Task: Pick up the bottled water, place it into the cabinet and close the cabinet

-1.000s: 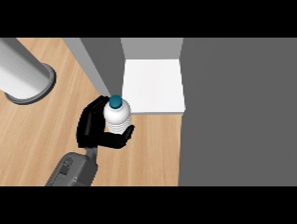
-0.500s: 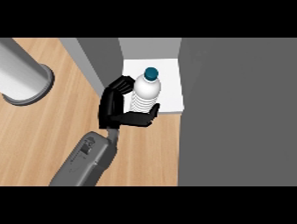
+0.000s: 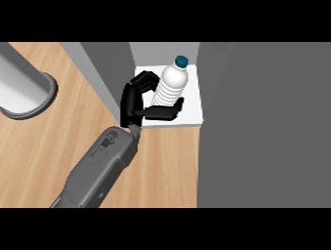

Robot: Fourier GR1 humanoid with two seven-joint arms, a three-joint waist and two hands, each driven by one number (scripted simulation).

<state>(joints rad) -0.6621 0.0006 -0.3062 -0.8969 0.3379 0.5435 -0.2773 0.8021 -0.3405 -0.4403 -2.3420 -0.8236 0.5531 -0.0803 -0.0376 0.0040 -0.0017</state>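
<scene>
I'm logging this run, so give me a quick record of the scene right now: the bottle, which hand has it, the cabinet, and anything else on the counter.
bottle: bottled water, white with a teal cap, tilted to the right over the white cabinet shelf
holding hand: left hand, fingers curled round the bottle
other hand: not in view
cabinet: open, grey door at the right
other item: grey cylinder at upper left on the wooden counter

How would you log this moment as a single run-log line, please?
phase: placing | left hand: shut on bottled water | bottle: tilted to the right over white cabinet shelf | right hand: not in view | cabinet: open
</scene>
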